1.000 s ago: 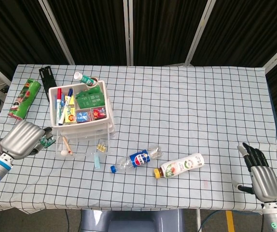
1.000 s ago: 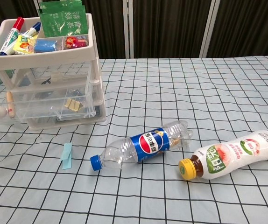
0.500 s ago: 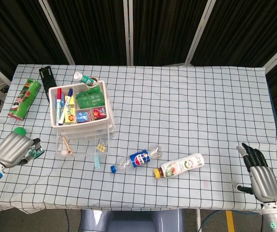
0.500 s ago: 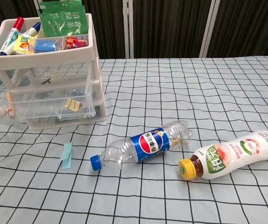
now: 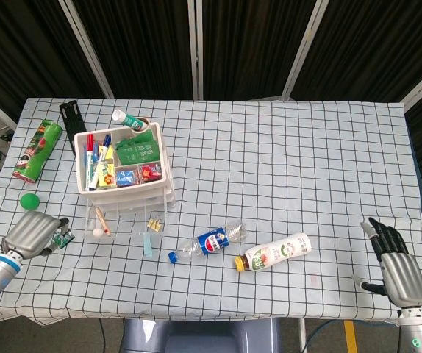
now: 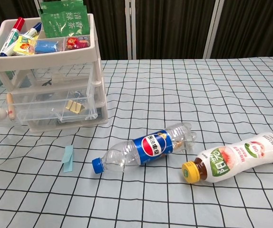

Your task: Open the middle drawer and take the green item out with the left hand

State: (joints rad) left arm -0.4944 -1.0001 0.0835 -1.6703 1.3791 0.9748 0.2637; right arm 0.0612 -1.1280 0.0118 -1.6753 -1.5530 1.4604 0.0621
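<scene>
While left hand [image 5: 33, 233] curled around a small green item and right hand [image 5: 396, 265] spread: one green ball [image 5: 27, 201], two bottles [image 6: 143, 148].

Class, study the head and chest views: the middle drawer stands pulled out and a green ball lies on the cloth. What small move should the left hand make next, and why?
Probably lift and draw back toward rest. The green ball already lies on the tablecloth, apart from the left hand, and the middle drawer is open, so the task looks nearly done. The curled fingers hold the small green item.
</scene>
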